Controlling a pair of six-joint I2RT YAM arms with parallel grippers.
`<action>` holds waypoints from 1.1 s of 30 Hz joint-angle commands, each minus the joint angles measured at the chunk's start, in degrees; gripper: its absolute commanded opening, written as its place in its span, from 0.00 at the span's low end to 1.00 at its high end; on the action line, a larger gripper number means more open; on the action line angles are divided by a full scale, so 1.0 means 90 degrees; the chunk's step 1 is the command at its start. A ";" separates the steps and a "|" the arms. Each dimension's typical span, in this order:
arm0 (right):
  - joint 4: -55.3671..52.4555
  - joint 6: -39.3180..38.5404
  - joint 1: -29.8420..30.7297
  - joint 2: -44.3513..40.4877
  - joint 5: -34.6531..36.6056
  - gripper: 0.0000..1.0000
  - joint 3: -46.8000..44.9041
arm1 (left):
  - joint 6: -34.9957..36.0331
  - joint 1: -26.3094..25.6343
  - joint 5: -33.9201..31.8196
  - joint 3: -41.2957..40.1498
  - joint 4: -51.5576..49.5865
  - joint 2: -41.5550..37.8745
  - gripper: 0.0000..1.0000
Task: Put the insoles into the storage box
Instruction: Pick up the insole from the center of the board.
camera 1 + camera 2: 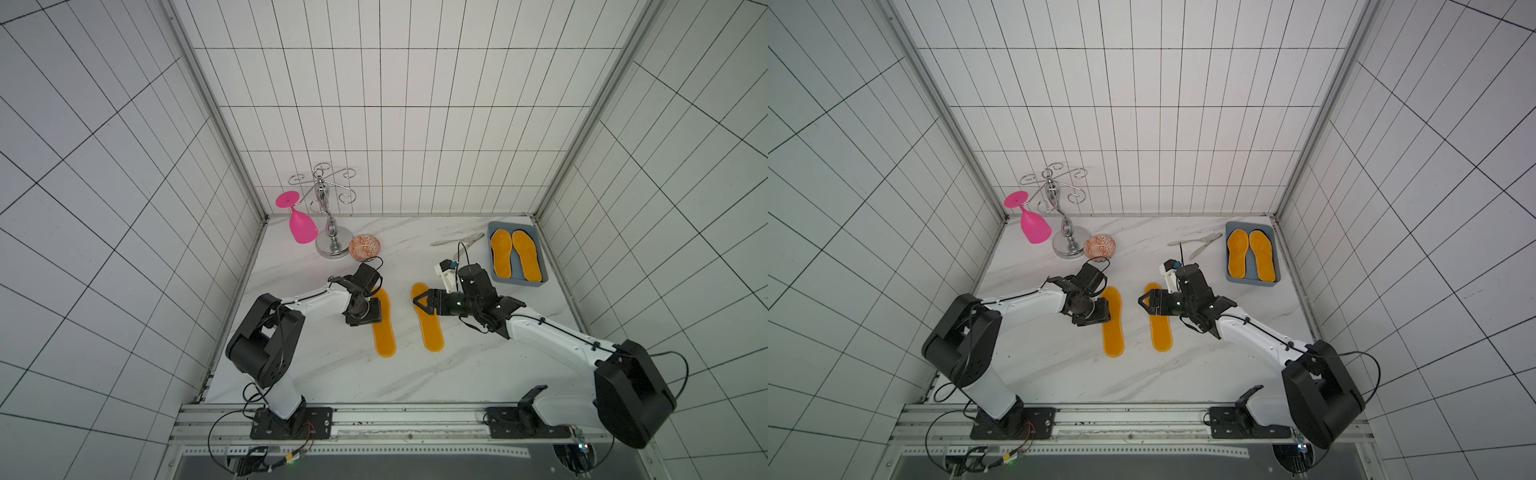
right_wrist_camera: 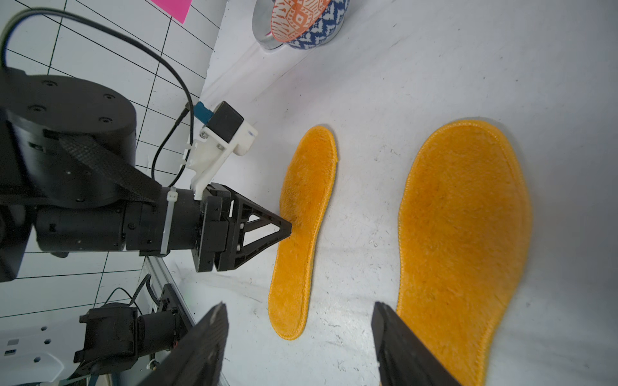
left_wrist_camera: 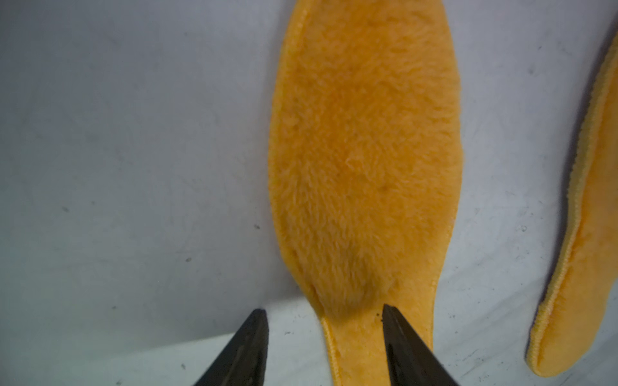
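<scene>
In a top view, two fuzzy orange foot-shaped insoles (image 1: 384, 328) lie on the marble desk (image 1: 332, 374), and two more in the blue-grey plastic storage box (image 1: 519, 281). Left wrist: the left gripper (image 3: 324, 312), jaws parted, straddles one insole's rim; closing low should pinch it. Right wrist: the right gripper (image 2: 299, 309) gapes empty.

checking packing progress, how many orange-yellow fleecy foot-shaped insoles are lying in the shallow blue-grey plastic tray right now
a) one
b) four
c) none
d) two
d: two orange-yellow insoles lie side by side in the blue-grey tray, while two loose insoles lie out on the white marble table.
</scene>
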 commanded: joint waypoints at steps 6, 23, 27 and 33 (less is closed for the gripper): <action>-0.0008 0.0050 -0.0083 0.0058 -0.0035 0.70 0.0230 | 0.0150 -0.0159 -0.0630 0.0402 -0.0091 0.0545 0.45; -0.0003 0.0108 -0.0149 -0.0017 -0.0026 0.70 0.0156 | 0.0318 -0.0693 -0.1383 0.0445 -0.0659 0.1736 0.24; 0.0027 0.0136 -0.0170 -0.0041 -0.0030 0.70 0.0119 | 0.0342 -0.0764 -0.1277 0.0369 -0.0620 0.1968 0.14; 0.0026 0.0135 -0.0238 -0.0096 -0.0066 0.69 0.0080 | 0.0398 -0.0751 -0.1256 0.0454 -0.0687 0.1712 0.00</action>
